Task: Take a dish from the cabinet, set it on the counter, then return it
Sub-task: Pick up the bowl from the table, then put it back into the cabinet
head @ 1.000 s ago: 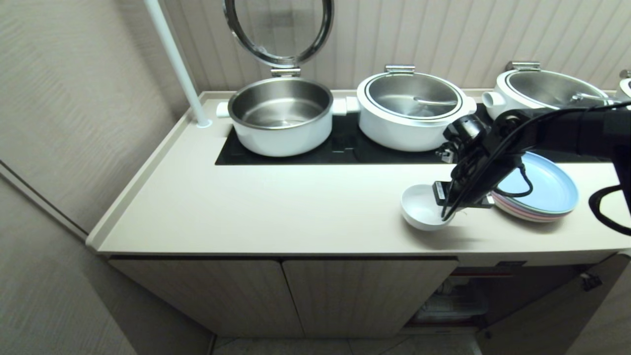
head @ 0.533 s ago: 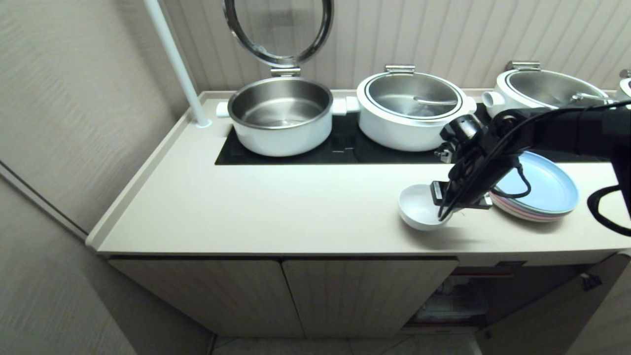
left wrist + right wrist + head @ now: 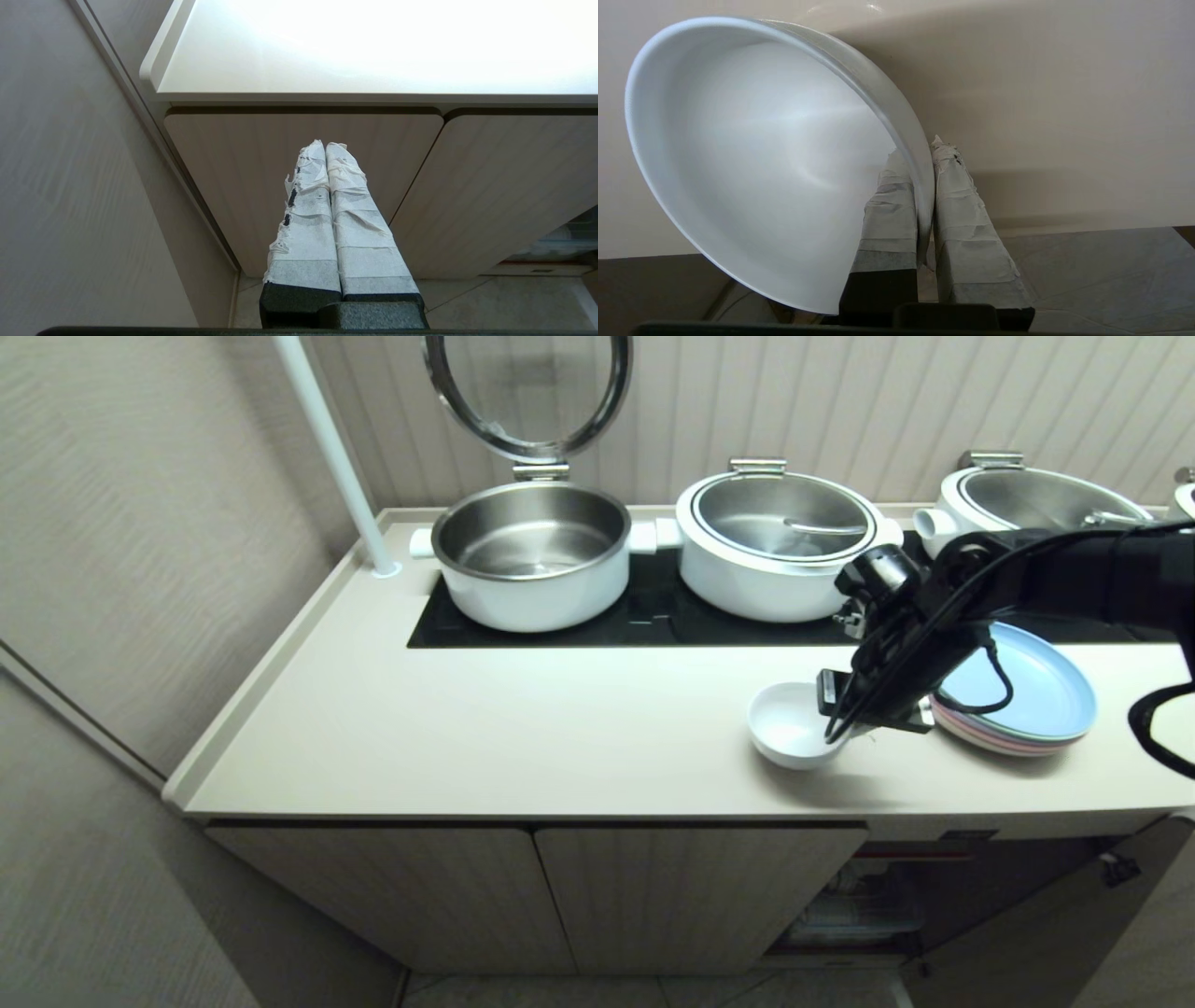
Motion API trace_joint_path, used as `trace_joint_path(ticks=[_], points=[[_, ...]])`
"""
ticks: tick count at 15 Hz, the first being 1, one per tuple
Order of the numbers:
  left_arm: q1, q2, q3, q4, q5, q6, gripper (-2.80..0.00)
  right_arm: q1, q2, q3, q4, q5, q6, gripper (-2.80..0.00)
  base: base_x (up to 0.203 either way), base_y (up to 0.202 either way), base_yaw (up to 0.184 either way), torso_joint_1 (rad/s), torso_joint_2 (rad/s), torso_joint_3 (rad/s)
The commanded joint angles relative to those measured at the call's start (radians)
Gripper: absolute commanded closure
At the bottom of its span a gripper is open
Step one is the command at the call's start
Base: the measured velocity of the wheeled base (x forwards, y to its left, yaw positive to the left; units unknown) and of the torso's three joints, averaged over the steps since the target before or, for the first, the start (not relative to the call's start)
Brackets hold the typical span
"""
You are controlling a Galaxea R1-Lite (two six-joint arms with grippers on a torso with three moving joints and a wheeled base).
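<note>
from my head, my right gripper (image 3: 840, 733) is over the front of the counter (image 3: 560, 737), pinching the right rim of a small white bowl (image 3: 789, 723). the bowl sits at the counter top just beside a stack of pastel plates (image 3: 1036, 705); whether its base rests fully on the surface or hangs a little above it, i cannot tell. behind it stand three white pots (image 3: 532, 560) on the black cooktop (image 3: 653, 611), the leftmost with its lid up. below, the cabinet (image 3: 691, 896) has its right door open, with shelves and something pale inside.

from my left wrist, my left gripper (image 3: 325, 148) hangs low in front of the closed cabinet doors, taped fingers pressed together, holding nothing.

from my right wrist, my taped fingers (image 3: 887, 205) clamp the bowl's wall, one inside and one outside, with the counter behind.

so i judge the bowl is out of the cabinet and at the counter. what remains is carrying it down to the open shelf and letting go there.
</note>
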Motion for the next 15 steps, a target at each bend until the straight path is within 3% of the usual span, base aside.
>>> trace_joint_path(ticks=[1, 8, 15], points=[[-0.001, 0.000, 0.000, 0.000, 0.000, 0.000, 0.00, 0.000, -0.022, 0.003, 0.005, 0.002, 0.025, 0.00, 0.000, 0.000, 0.000, 0.000, 0.00, 0.000], [0.001, 0.000, 0.000, 0.000, 0.000, 0.000, 0.00, 0.020, -0.053, 0.006, 0.008, 0.004, 0.147, 0.00, 0.000, 0.000, 0.000, 0.000, 0.00, 0.000], [0.001, 0.000, 0.000, 0.000, 0.000, 0.000, 0.00, 0.021, -0.119, 0.045, 0.007, 0.004, 0.153, 0.00, 0.000, 0.000, 0.000, 0.000, 0.00, 0.000]])
